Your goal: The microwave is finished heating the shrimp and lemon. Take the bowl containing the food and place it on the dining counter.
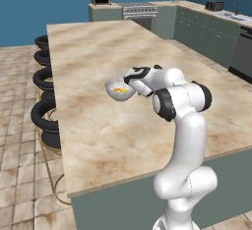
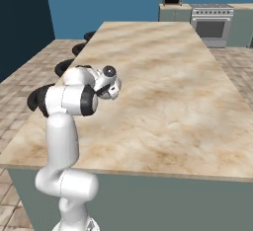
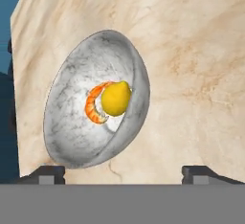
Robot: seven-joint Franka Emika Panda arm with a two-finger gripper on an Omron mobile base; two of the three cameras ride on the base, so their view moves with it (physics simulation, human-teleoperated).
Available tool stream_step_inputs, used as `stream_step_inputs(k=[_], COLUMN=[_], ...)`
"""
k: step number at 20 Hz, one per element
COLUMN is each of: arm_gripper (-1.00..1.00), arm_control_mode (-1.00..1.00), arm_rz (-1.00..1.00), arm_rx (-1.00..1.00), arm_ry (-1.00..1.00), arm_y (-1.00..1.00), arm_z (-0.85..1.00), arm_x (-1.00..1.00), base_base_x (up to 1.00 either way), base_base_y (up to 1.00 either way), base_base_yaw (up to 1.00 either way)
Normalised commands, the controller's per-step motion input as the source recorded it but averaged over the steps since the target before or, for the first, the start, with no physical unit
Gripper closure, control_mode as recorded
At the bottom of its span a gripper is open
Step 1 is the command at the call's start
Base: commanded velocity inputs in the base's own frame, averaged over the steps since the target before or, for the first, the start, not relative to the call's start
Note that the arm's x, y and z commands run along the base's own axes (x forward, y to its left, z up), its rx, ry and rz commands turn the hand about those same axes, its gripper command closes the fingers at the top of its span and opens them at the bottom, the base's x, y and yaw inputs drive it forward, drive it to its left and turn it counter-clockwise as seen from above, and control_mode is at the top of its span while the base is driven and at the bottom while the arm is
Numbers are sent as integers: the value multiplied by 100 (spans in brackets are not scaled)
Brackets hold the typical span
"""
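- Three views, left base view first: whitish marbled bowl (image 1: 116,84) low over or on the dining counter (image 1: 123,140), toward its left half; contact with the stone not clear from this side.
- Inside the bowl, a small patch of orange and yellow, too small here to separate.
- Gripper (image 1: 129,82) just right of the bowl, at the end of the bent white arm, close against the bowl's side; finger spacing not readable here.
- Row of black round stools (image 1: 42,113) along the counter's left edge; a stove (image 1: 139,10) by the far blue wall.
- Right base view: gripper (image 2: 112,90) over the left part of the dining counter (image 2: 173,101), not far from the stool-side edge; the hand itself covering most of what lies past it.
- Stove (image 2: 211,20) at the back right.
- Hand view: fingertips (image 3: 45,173) spread wide, one near each bottom corner, nothing clamped between them; gripper (image 3: 125,175) fully parted.
- Bowl (image 3: 72,122) just beyond the tips, toward the left one, its open side turned to the camera.
- Lemon (image 3: 116,98) in the bowl's middle, touching the curled shrimp (image 3: 93,108) on its left.
- Beige marbled dining counter (image 3: 191,74) behind and around the bowl.
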Motion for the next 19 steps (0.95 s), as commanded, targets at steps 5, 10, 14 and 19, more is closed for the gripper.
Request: stream_step_inputs(k=[5, 10, 14, 19], arm_gripper=[-100, -100, -100, -100], arm_control_mode=[-100, -100, -100, -100], arm_rz=[-1, -2, -1, 0], arm_rx=[5, 2, 0, 0], arm_ry=[-2, 0, 0, 0], arm_y=[-12, -18, -28, -28], arm_z=[79, 78, 60, 37], arm_x=[-93, -100, -100, -100], base_base_x=[0, 0, 0, 0], base_base_y=[0, 0, 0, 0], base_base_yaw=[0, 0, 0, 0])
